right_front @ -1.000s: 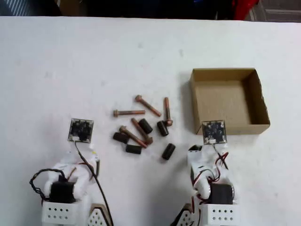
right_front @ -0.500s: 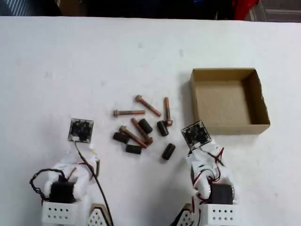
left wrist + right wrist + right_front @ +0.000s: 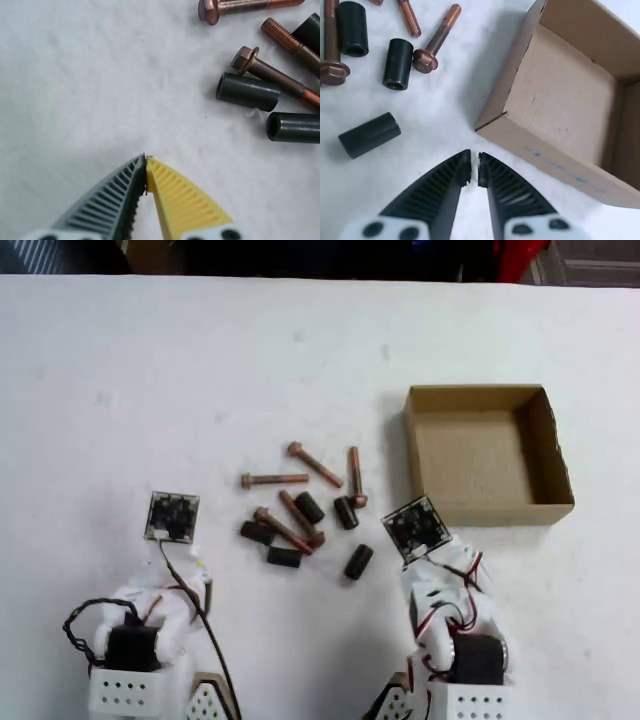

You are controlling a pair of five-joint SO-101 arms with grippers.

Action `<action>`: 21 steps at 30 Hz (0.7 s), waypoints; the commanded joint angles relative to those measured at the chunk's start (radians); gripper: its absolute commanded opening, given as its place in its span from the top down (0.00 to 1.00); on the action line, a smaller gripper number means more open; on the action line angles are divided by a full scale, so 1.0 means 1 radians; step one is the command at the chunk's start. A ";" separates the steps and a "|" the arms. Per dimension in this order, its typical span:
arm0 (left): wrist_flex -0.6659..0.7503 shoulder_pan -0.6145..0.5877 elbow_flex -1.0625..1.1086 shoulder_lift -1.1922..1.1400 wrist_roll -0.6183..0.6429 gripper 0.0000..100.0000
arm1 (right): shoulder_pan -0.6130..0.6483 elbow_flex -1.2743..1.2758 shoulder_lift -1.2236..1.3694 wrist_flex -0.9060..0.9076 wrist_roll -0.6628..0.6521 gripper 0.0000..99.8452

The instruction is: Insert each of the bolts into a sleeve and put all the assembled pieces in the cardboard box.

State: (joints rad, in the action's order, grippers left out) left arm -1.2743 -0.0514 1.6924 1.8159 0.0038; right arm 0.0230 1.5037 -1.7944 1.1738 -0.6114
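Swinging left, my right arm has turned away from the cardboard box (image 3: 489, 454) toward the heap of parts, while my left arm hasn't budged. Right gripper (image 3: 474, 172) is all but closed, just a sliver between the tips and nothing in it. Left gripper (image 3: 146, 162) is pressed closed and empty, low over bare table, with bolts and sleeves ahead of it on its right.

Nothing is assembled yet and the box, close on my right hand's right with its near corner just ahead of the fingertips, holds nothing. The lone sleeve (image 3: 370, 135) lies on its side just ahead and to the left of my right fingertips, apart from the rest. I reckon that's my pick. Beyond it sits another sleeve (image 3: 397, 64) touching the head of a bolt (image 3: 437, 37).

To do this well, I want the jaws spread wide before I drop, then turned so they close across the sleeve's width, not along its length. It's round, so it may roll if one finger lands first. I should grip at mid-length and leave the bore end free for a bolt. I'll also keep clear of that box corner.
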 commanded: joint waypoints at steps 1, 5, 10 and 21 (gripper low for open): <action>-0.008 -0.012 0.002 -0.001 0.003 0.98 | -0.007 -0.097 -0.007 0.004 -0.011 0.98; -0.008 -0.012 0.002 -0.001 0.003 0.98 | -0.007 -0.195 -0.005 0.048 -0.012 0.98; -0.008 -0.012 0.002 -0.001 0.003 0.98 | -0.007 -0.330 -0.005 0.117 -0.069 0.98; -0.008 -0.012 0.002 -0.001 0.003 0.98 | 0.021 -0.574 0.406 0.165 -0.089 0.80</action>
State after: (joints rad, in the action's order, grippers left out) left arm -1.2743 -0.0514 1.6924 1.8159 0.0038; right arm 0.0230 1.0142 -1.5382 1.3364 -0.6882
